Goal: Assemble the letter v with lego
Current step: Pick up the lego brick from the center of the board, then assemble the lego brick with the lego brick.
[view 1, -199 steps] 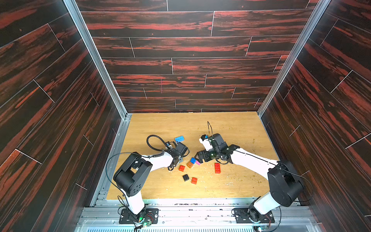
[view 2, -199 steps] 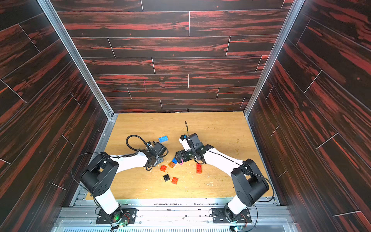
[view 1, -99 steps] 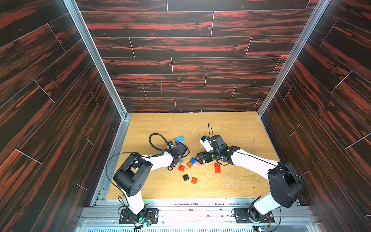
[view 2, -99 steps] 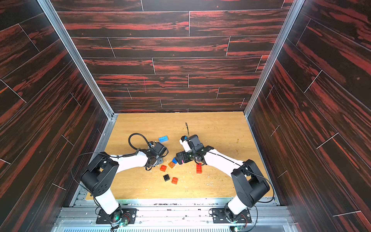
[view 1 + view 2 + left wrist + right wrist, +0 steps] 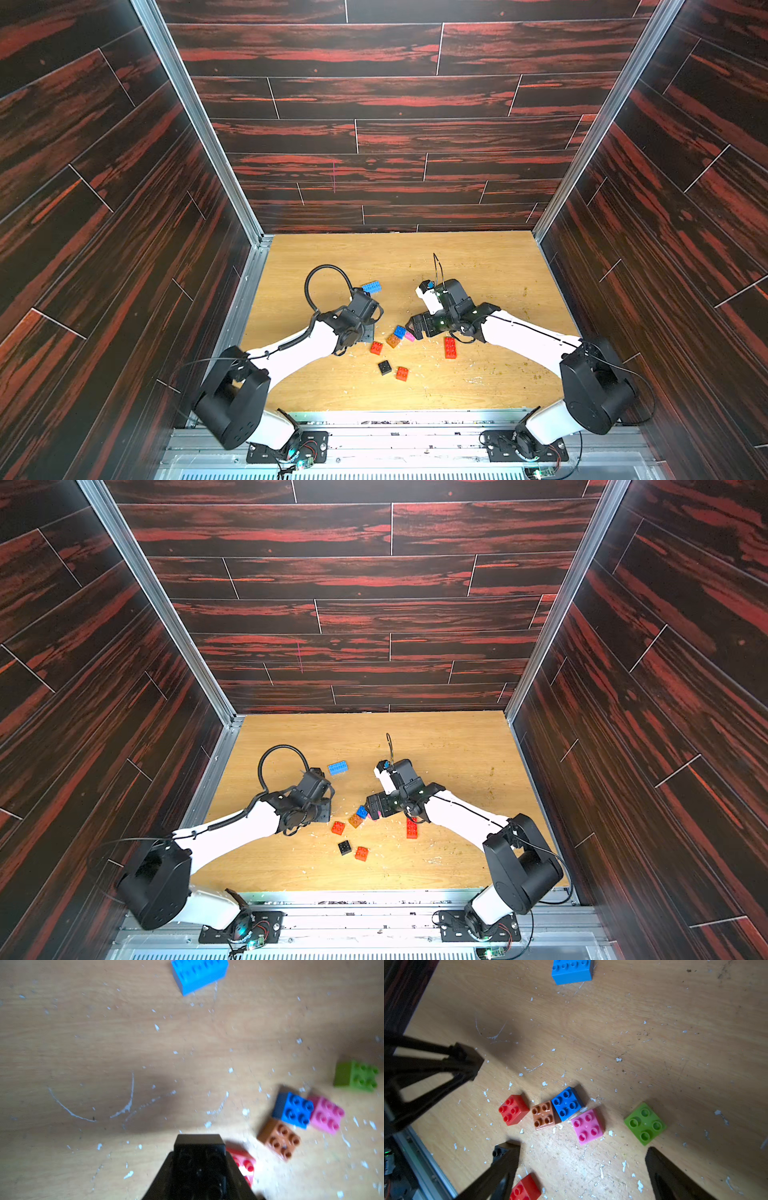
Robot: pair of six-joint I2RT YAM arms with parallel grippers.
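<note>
Both top views: left gripper [image 5: 368,330] pinched shut on small black brick [image 5: 199,1144], low over table [image 5: 478,374]. Long light-blue brick [image 5: 370,286] behind it. Red square [image 5: 376,347], then orange square [image 5: 392,340], blue square [image 5: 400,331], pink square [image 5: 409,336] clustered corner to corner. Loose black brick [image 5: 384,368], second red square [image 5: 401,373] nearer front. Right gripper [image 5: 417,328] spread wide, empty, over pink square. Green square [image 5: 644,1123] just ahead of one finger. Long red brick [image 5: 449,347] rightmost.
</note>
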